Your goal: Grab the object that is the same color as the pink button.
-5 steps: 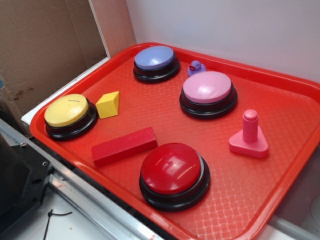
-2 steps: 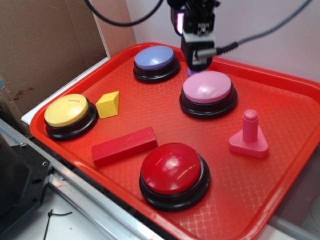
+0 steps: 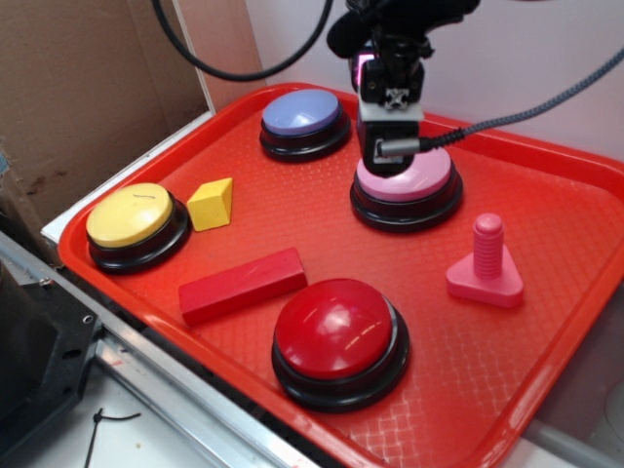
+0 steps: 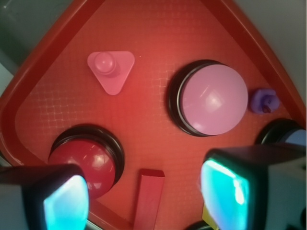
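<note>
The pincer (image 3: 388, 161) hangs over the red tray (image 3: 546, 322), in front of the far-left part of the pink button (image 3: 414, 180), so that it hides some of the dome in the exterior view. In the wrist view its two fingers (image 4: 64, 201) stand well apart at the bottom corners with nothing between them: it is released and empty.

The hot-pink toy bolt (image 3: 485, 265) stands upright on its flat triangular base, on the tray to the right of the pink button and apart from it, with bare tray between them. In the wrist view the bolt (image 4: 111, 70) lies at upper left, well away from both fingers.

A red dome button (image 3: 336, 336) sits near the front of the tray, with a red block (image 3: 242, 284) just to its left. Further left are a yellow wedge (image 3: 212, 203) and a yellow button (image 3: 132, 219). A lavender-blue button (image 3: 300, 117) sits at the back, and a small purple piece (image 4: 264, 101) lies just beside the pink button.
</note>
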